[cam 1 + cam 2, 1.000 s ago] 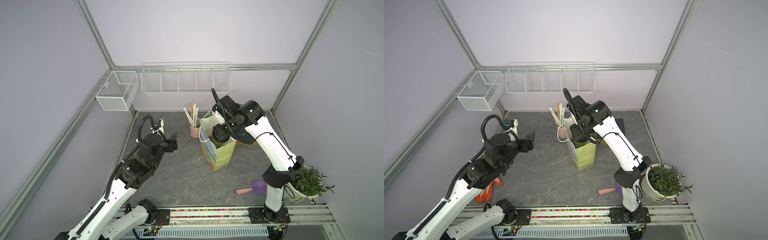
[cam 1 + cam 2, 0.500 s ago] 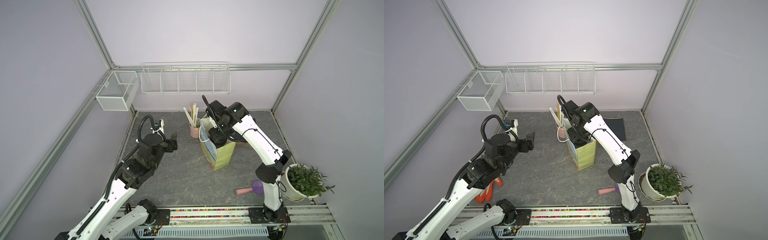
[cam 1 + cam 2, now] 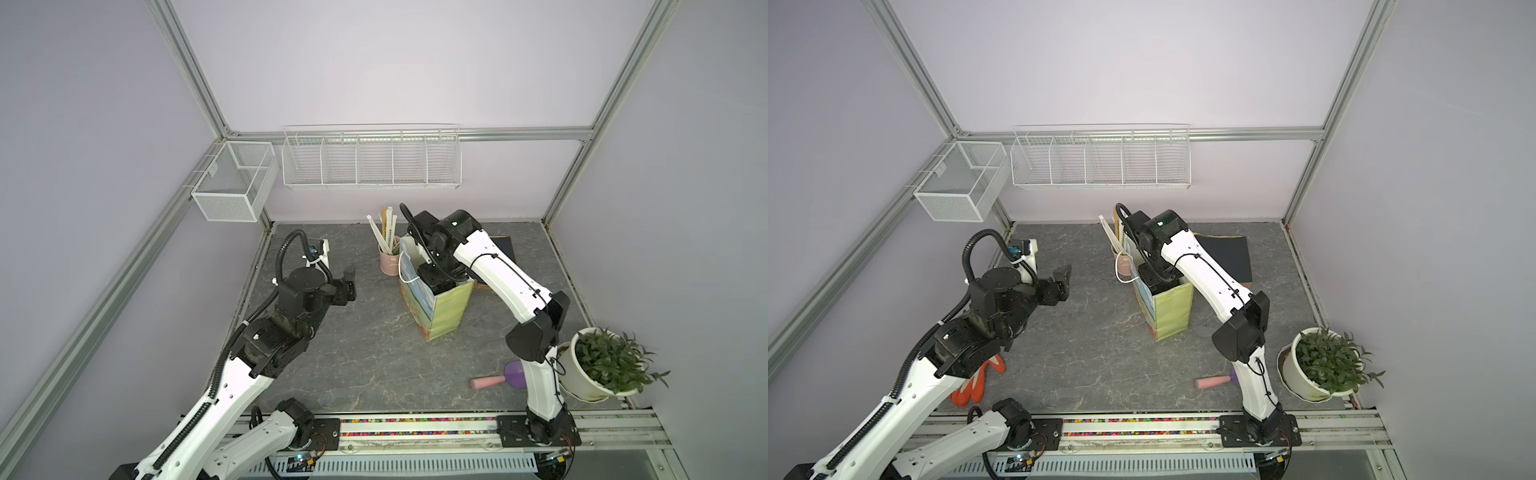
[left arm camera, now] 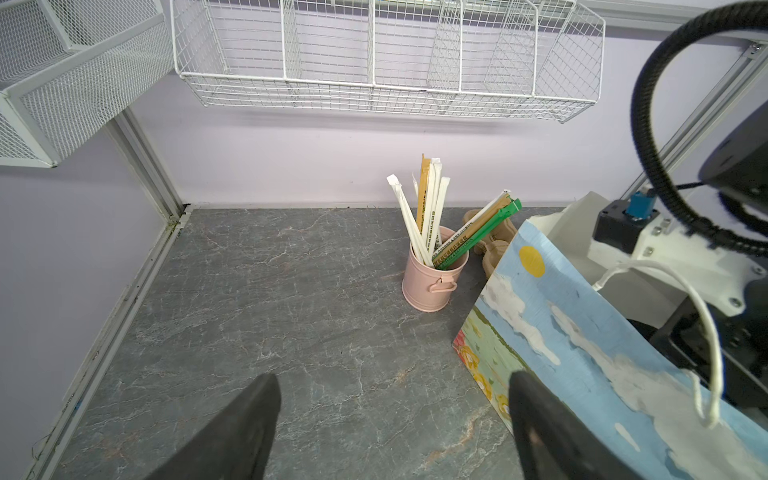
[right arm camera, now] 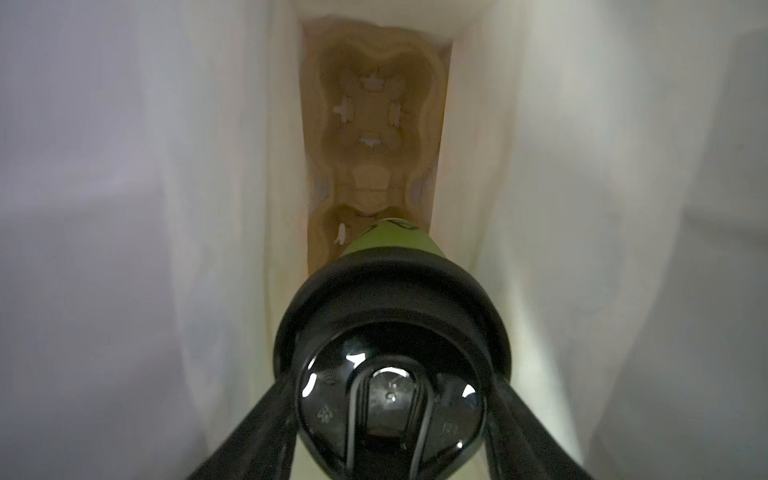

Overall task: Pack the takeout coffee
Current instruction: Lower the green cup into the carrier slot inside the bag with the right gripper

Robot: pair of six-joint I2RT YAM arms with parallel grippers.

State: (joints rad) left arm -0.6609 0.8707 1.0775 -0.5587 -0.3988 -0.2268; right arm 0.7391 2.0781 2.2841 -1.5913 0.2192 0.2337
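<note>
Right gripper [image 5: 392,376], sunk deeper into the paper bag [image 3: 451,309] than a second ago, clasps the green coffee cup [image 5: 390,243] at its black lid [image 5: 390,291], above the cardboard carrier [image 5: 374,124] on the bag's bottom. The bag stands near the desk's [image 3: 365,357] middle. Left gripper [image 4: 392,378], unmoved, has its fingers spread and empty, near the left edge.

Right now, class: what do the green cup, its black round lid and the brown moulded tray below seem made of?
Green cup: probably paper, matt printed wall. Black round lid: plastic, glossy, with sharp highlights. Brown moulded tray: likely pressed paper pulp, dull, soft-edged hollows; the view is blurred.
</note>
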